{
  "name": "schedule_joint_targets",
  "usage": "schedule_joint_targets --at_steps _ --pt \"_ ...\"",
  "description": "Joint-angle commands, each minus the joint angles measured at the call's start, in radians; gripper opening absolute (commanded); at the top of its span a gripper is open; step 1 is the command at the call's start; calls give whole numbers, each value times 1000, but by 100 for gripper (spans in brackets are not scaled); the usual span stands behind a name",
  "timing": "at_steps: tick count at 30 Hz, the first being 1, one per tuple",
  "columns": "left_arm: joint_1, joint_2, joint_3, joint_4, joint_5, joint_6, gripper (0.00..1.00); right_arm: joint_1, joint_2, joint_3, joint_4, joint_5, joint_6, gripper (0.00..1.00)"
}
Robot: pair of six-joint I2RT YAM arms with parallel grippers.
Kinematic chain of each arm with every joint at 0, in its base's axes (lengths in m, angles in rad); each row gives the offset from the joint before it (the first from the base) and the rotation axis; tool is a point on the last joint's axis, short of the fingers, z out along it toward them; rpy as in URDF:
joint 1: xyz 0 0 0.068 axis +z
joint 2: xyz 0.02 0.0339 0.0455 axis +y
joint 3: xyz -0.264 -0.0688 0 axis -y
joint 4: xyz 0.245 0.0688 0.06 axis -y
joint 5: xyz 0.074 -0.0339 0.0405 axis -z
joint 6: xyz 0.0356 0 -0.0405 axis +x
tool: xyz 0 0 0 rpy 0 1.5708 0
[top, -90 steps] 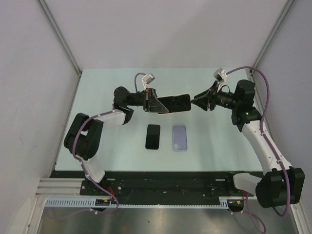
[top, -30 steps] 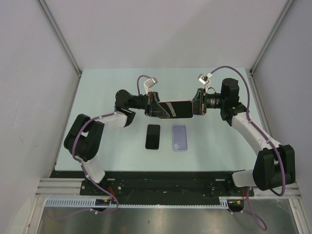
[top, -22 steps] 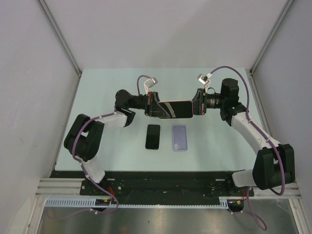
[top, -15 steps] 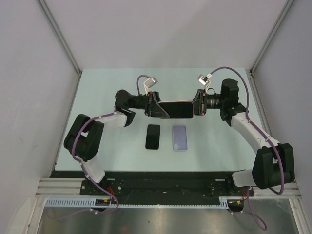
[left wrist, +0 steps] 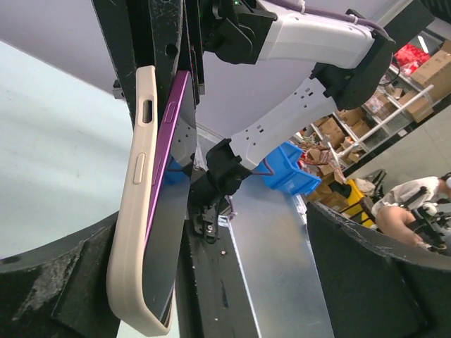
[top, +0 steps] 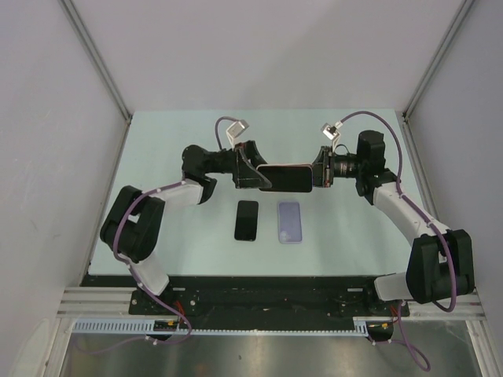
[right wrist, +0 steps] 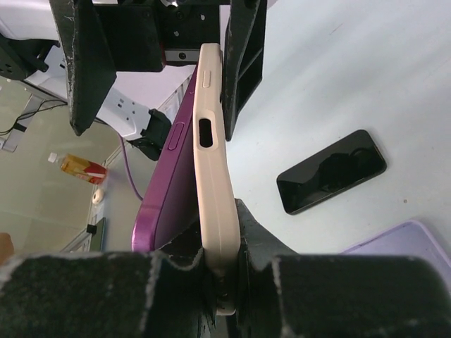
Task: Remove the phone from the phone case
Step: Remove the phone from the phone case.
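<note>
Both arms reached inward above the pale table (top: 157,149), wrists facing each other, with the phone (top: 284,177) in the air between them. The right gripper (top: 321,170) was clamped on one end of the phone case (right wrist: 215,176), while the left gripper (top: 255,168) had its scuffed black fingers (left wrist: 49,282) spread wide around the other end. The case was a smooth matte cream shell with rounded corners and button cut-outs, and the glossy purple-edged phone stood partly out of it along one long side.
</note>
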Motion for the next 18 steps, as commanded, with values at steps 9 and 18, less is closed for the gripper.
schedule_joint_targets --at_steps 9,18 --pt "45 -264 129 -851 -233 956 100 -13 8 8 -9 93 -16 0" --pt "-61 -340 200 -1275 -597 1543 100 -15 71 8 -53 190 -47 0"
